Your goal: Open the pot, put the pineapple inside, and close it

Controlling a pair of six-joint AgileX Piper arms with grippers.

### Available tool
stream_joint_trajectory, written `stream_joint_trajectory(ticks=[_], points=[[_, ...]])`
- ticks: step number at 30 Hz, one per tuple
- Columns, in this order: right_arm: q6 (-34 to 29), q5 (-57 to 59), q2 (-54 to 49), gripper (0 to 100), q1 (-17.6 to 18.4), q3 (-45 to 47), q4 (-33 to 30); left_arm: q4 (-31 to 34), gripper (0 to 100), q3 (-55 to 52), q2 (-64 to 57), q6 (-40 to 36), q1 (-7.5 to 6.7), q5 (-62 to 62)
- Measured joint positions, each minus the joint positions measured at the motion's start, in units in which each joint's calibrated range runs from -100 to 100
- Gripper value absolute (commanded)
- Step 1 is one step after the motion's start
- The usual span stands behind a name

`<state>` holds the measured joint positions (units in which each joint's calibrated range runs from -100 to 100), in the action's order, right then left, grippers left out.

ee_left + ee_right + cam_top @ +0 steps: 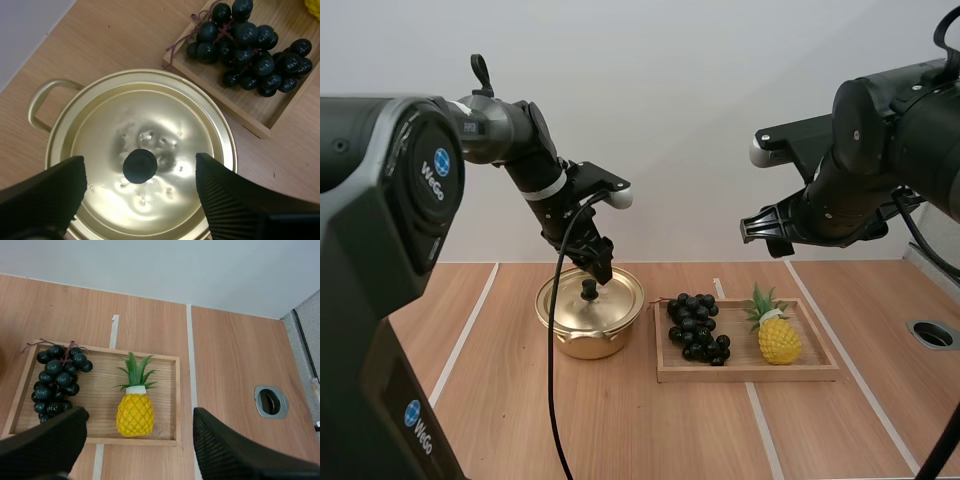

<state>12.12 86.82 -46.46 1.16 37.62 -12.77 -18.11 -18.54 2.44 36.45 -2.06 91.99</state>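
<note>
On the wooden table (620,430), lid removal is in hand: the black knob (140,166) of the lidded golden metal pot (585,335) is overhung by the spread left gripper (598,268) (the right gripper (755,228) is likewise spread). The yellow pineapple (135,412) lies on the wooden tray (750,372). Descent and a pinch are needed.

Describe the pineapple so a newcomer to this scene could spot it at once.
On the table, a shallow wooden tray sits right of the gold pot. The pineapple is in the tray's right half, the grapes in its left. It alone is yellow with a green leafy crown; the grapes are dark and round.
</note>
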Motion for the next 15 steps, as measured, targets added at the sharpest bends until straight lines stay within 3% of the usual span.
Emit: stream_joint_trajectory(ticks=[15], points=[[0.0, 0.0, 0.0, 100, 0.0, 0.0, -0.1, 0.5, 100, 0.1, 5.2, 0.7, 0.00, 0.5]])
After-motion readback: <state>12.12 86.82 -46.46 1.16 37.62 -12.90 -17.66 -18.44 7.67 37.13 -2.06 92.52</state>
